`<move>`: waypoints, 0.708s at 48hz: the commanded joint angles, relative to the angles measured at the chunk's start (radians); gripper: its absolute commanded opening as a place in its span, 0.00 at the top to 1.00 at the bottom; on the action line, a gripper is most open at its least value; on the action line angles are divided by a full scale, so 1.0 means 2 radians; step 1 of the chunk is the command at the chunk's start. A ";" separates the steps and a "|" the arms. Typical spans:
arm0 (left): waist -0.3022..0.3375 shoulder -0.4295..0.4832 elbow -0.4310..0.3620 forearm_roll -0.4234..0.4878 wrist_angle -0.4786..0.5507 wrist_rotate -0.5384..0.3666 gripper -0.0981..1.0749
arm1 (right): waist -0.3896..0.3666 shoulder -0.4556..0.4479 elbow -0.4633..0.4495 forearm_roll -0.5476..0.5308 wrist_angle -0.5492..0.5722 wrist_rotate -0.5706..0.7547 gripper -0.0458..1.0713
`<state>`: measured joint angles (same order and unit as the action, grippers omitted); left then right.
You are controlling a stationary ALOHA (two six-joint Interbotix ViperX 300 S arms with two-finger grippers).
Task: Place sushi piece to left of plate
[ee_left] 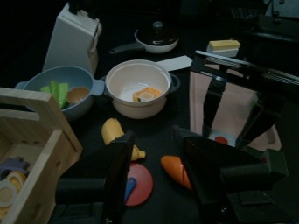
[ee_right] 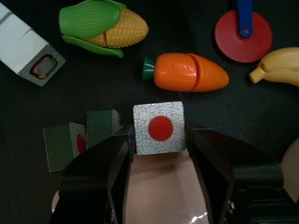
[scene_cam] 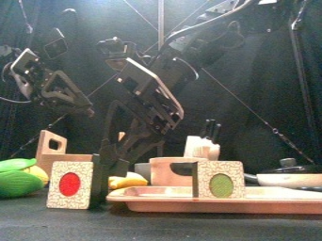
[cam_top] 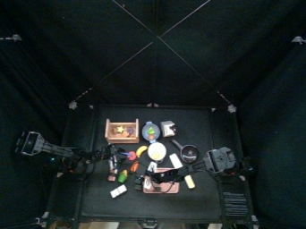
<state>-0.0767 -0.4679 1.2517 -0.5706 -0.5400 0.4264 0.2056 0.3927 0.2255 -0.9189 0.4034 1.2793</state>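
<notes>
Beside the carrot (ee_right: 191,72), a sushi piece (ee_right: 159,128) stands beside the tray (ee_right: 163,188), held in the right gripper (ee_right: 160,171)'s closed jaws; likely light, rigid, smooth, best pinched across flat sides

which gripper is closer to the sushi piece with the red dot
Right. The right gripper holds the sushi piece with the red dot, jaws closed on its sides. The left gripper hovers apart, over the carrot.
</notes>
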 commanded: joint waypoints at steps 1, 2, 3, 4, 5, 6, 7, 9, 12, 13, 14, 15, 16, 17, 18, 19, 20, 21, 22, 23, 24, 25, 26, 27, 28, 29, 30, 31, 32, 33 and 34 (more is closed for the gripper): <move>0.000 -0.001 -0.005 0.000 -0.002 0.001 0.23 | -0.004 -0.012 -0.015 -0.001 -0.002 -0.001 0.26; 0.000 -0.001 -0.005 0.000 -0.002 0.001 0.23 | -0.005 -0.012 -0.016 -0.001 -0.002 -0.001 0.26; 0.000 0.000 -0.005 0.000 -0.002 0.001 0.23 | -0.005 -0.011 -0.016 -0.001 -0.002 -0.001 0.26; 0.000 -0.001 -0.005 0.000 -0.002 0.000 0.23 | -0.005 -0.010 -0.018 -0.001 -0.002 0.000 0.26; 0.000 -0.001 -0.005 -0.001 -0.002 0.001 0.23 | -0.005 -0.009 -0.018 -0.001 -0.002 -0.001 0.26; 0.000 -0.001 -0.005 0.000 -0.002 0.001 0.23 | -0.005 -0.008 -0.018 0.000 -0.002 -0.001 0.26; 0.000 -0.001 -0.005 -0.001 -0.002 0.001 0.23 | -0.006 -0.008 -0.018 0.000 -0.002 -0.001 0.26; -0.001 0.000 -0.005 0.000 -0.002 0.001 0.23 | -0.007 -0.007 -0.019 -0.001 -0.002 -0.001 0.26; 0.000 -0.001 -0.005 -0.001 -0.002 0.001 0.23 | -0.008 -0.006 -0.019 0.000 -0.002 -0.001 0.26; 0.000 0.000 -0.005 -0.001 -0.002 0.001 0.23 | -0.008 -0.006 -0.020 -0.001 -0.002 -0.001 0.26; 0.000 -0.001 -0.005 0.000 -0.002 0.000 0.23 | -0.008 -0.006 -0.019 -0.001 -0.002 -0.001 0.26; 0.000 0.000 -0.005 0.000 -0.002 0.001 0.23 | -0.008 -0.006 -0.020 -0.002 -0.002 -0.001 0.26; 0.000 -0.001 -0.005 0.000 -0.002 0.001 0.23 | -0.008 -0.006 -0.020 -0.002 -0.002 -0.001 0.25; 0.000 -0.001 -0.005 0.000 -0.001 0.001 0.23 | -0.009 -0.006 -0.020 -0.002 -0.002 -0.001 0.25; -0.001 0.000 -0.005 0.000 -0.002 0.001 0.23 | -0.009 -0.006 -0.020 -0.002 -0.002 -0.001 0.24; -0.001 0.000 -0.005 0.000 -0.002 0.001 0.23 | -0.009 -0.006 -0.020 -0.002 -0.002 -0.001 0.24; 0.000 0.000 -0.005 0.000 -0.001 0.001 0.23 | -0.009 -0.006 -0.020 -0.002 -0.002 -0.001 0.23; 0.000 0.000 -0.005 0.000 -0.002 0.001 0.23 | -0.009 -0.006 -0.021 -0.002 -0.002 -0.001 0.22; -0.001 -0.001 -0.005 -0.001 -0.002 0.001 0.23 | -0.009 -0.006 -0.021 -0.002 -0.002 -0.001 0.21; 0.000 -0.001 -0.005 0.000 -0.002 0.001 0.23 | -0.009 -0.006 -0.021 -0.003 -0.002 -0.001 0.20; 0.000 -0.001 -0.005 0.000 -0.002 0.001 0.23 | -0.009 -0.006 -0.021 -0.003 -0.002 -0.001 0.19; 0.000 -0.001 -0.005 -0.001 -0.002 0.001 0.23 | -0.009 -0.006 -0.021 -0.003 -0.001 -0.001 0.17; 0.000 -0.001 -0.004 0.000 -0.002 0.001 0.23 | -0.009 -0.006 -0.021 -0.003 -0.002 -0.001 0.16; 0.000 0.000 -0.004 -0.001 -0.002 0.001 0.23 | -0.009 -0.006 -0.021 -0.004 -0.001 -0.001 0.15; 0.000 0.000 -0.004 0.000 -0.001 0.001 0.23 | -0.009 -0.006 -0.021 -0.004 -0.001 -0.001 0.14; 0.000 0.000 -0.004 0.000 -0.001 0.001 0.23 | -0.009 -0.006 -0.021 -0.004 -0.002 -0.001 0.13; 0.000 -0.001 -0.004 0.000 -0.002 0.001 0.23 | -0.009 -0.006 -0.021 -0.005 -0.001 -0.001 0.12; 0.000 0.000 -0.004 0.000 -0.001 0.001 0.23 | -0.009 -0.006 -0.021 -0.005 -0.001 -0.001 0.11; 0.000 -0.001 -0.005 0.000 -0.002 0.001 0.23 | -0.010 -0.006 -0.022 -0.005 -0.001 -0.001 0.11; 0.000 -0.001 -0.005 0.000 -0.001 0.001 0.23 | -0.010 -0.006 -0.022 -0.005 -0.001 -0.001 0.10; 0.000 0.000 -0.004 -0.001 -0.002 0.001 0.23 | -0.010 -0.006 -0.022 -0.005 -0.001 -0.001 0.09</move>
<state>-0.0767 -0.4679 1.2548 -0.5706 -0.5400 0.4264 0.1917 0.4065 0.2056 -0.9250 0.4019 1.2778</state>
